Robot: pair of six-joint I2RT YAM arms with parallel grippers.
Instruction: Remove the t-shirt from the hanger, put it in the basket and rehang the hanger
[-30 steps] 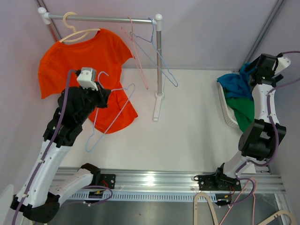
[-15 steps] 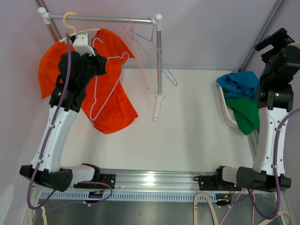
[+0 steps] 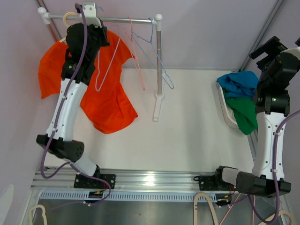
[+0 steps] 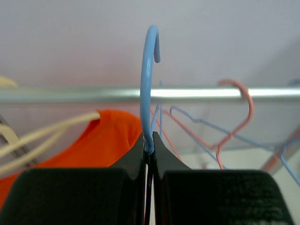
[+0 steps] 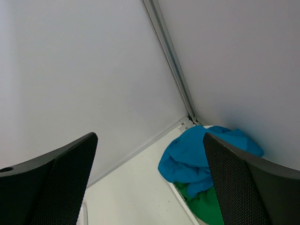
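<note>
An orange t-shirt (image 3: pixel 110 101) hangs from a cream hanger (image 3: pixel 69 18) at the left end of the metal rail (image 3: pixel 126 19). Its collar is hidden behind my left arm. My left gripper (image 3: pixel 104 33) is up at the rail, shut on the neck of an empty light blue wire hanger (image 3: pixel 108 65). In the left wrist view the blue hook (image 4: pixel 148 84) rises from my shut gripper (image 4: pixel 149 145), its tip above the rail (image 4: pixel 70 93). The shirt (image 4: pixel 103 140) and cream hanger (image 4: pixel 51 133) are at the left. My right gripper (image 3: pixel 267 47) is open and empty, high at the right.
Pink and blue empty wire hangers (image 3: pixel 140 51) hang at the rail's right end by the upright post (image 3: pixel 159 65). A white basket (image 3: pixel 227 112) at the right holds a blue garment (image 3: pixel 239 84) and a green one (image 3: pixel 246 112), also below my right gripper (image 5: pixel 150 178).
My left arm has lifted the blue hanger from over the table up to the rail. My right arm rose away from the basket, then stayed almost still.
</note>
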